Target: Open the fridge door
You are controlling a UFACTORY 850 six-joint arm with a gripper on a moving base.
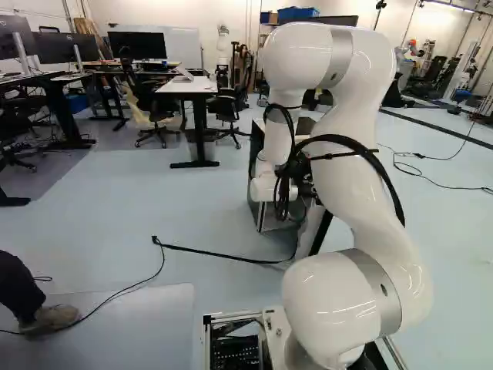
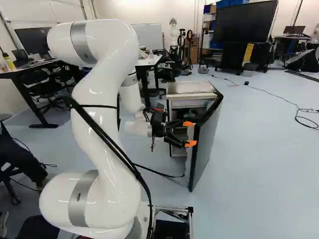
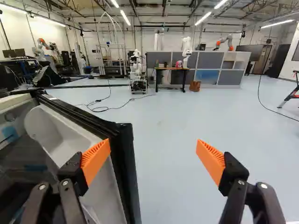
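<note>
We have our gripper [image 2: 190,133] released, its fingers spread wide apart, just right of the middle of the right base view. The fridge [image 2: 192,87] stands slightly above it there, and its door [image 2: 207,144] is swung open, reaching down toward the lower middle. In the wrist view, one orange pad [image 3: 96,161] overlaps the door's inner side; we can't tell whether they touch. A white-topped desk [image 1: 189,85] stands upper left in the left base view.

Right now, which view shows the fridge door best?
The right base view: the fridge door appears almost whole there. The wrist view gives part of its inner side; in the left base view the arm hides most of it.
</note>
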